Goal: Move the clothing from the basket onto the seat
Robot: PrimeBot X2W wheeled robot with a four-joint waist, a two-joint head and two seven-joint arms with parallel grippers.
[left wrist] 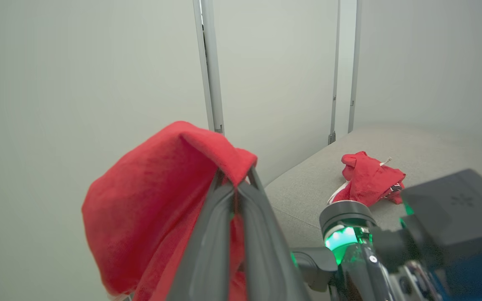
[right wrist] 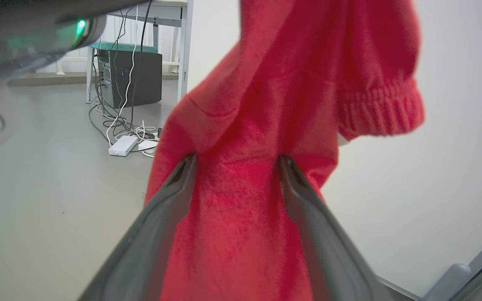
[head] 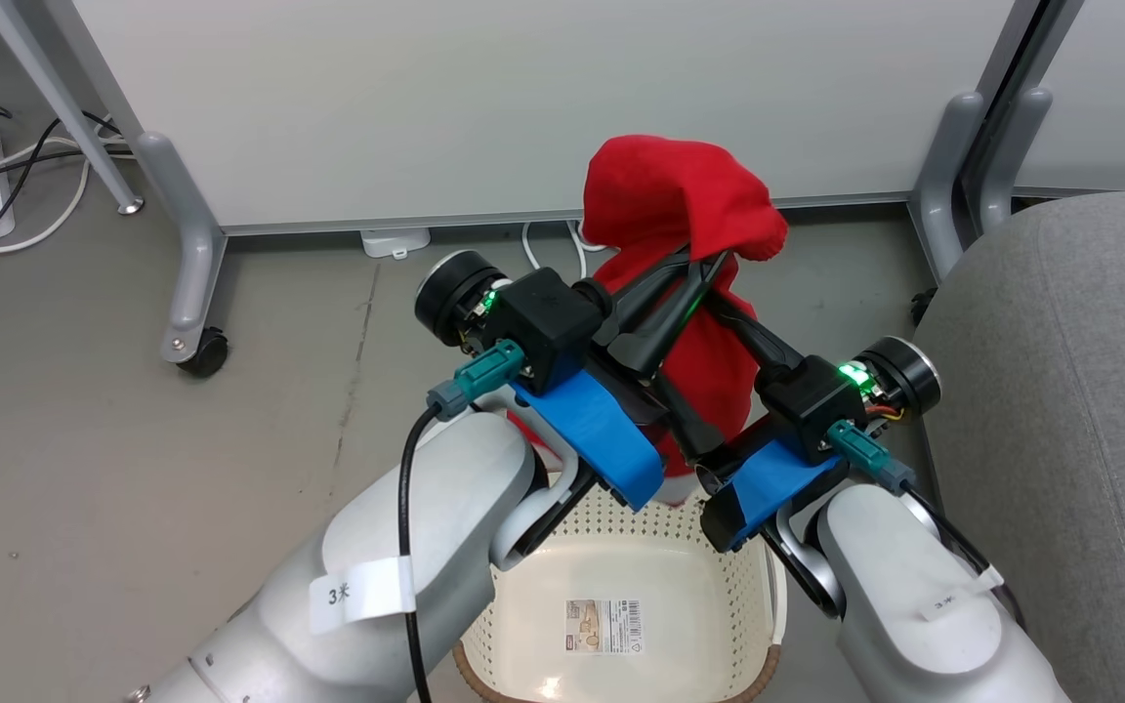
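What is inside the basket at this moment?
The basket floor shows bare apart from a barcode sticker. Its far end is hidden by the arms and the hanging red garment, so leftovers there cannot be ruled out.

I can read "3米" on the white tag (head: 359,591) round my left forearm (head: 445,488) (the sticker (head: 604,626) on the basket (head: 766,586) base is illegible)

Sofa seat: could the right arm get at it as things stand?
Probably yes: the sofa seat lies right beside that arm. But the right claw straddles the red garment that the left claw pinches, so it would have to back off the garment first.
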